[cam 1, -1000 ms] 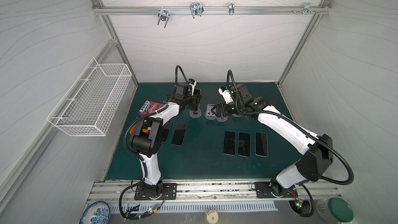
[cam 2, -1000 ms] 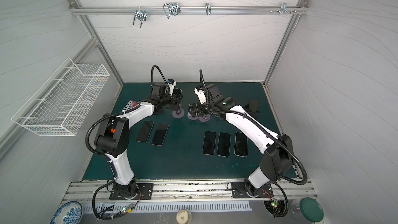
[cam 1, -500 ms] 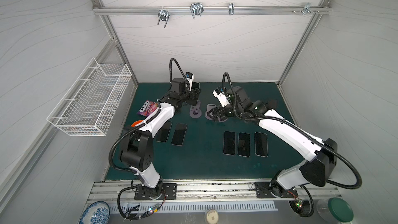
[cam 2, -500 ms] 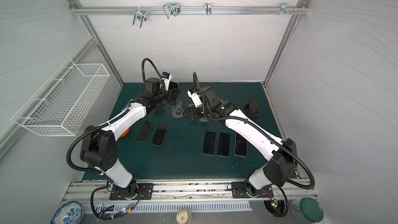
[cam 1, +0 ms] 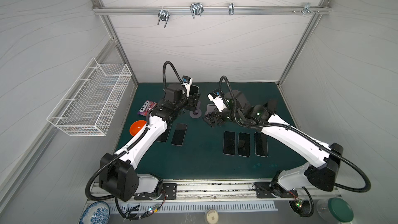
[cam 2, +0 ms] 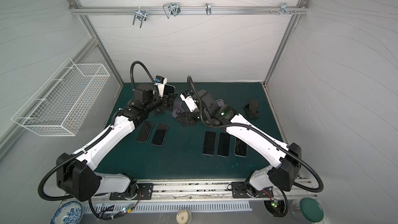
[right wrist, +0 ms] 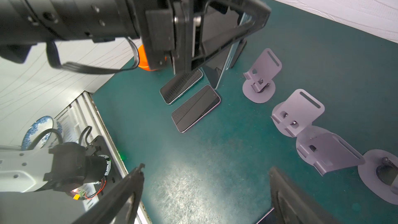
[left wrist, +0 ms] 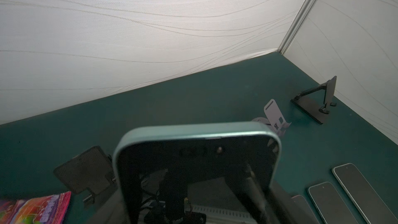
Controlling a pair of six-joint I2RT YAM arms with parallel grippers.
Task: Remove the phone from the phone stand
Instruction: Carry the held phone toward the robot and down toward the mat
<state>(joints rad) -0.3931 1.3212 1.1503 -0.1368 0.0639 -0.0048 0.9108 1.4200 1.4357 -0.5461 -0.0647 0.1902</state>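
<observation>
**A:** How many phones?

**B:** Six. One phone (left wrist: 193, 145) is upright, clamped in the left tool (cam 1: 193, 99), just beside a black stand (left wrist: 84, 169) and not on it. Five lie flat on the desk (cam 1: 193, 164): a pair (cam 2: 159, 134) and a row of three (cam 2: 224, 144).

**A:** Stands?

**B:** Four lilac stands (right wrist: 261, 72) and two black, the second black stand (left wrist: 312, 102) well apart. The right tool (right wrist: 206, 171) gapes wide, holding nothing.

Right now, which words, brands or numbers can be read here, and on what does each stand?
"FOX'S": on the pink sweet packet, in a top view.
The smaller line under it: too small to read.
In the left wrist view the packet's lettering is blurred.
Nothing else can be read.
</observation>
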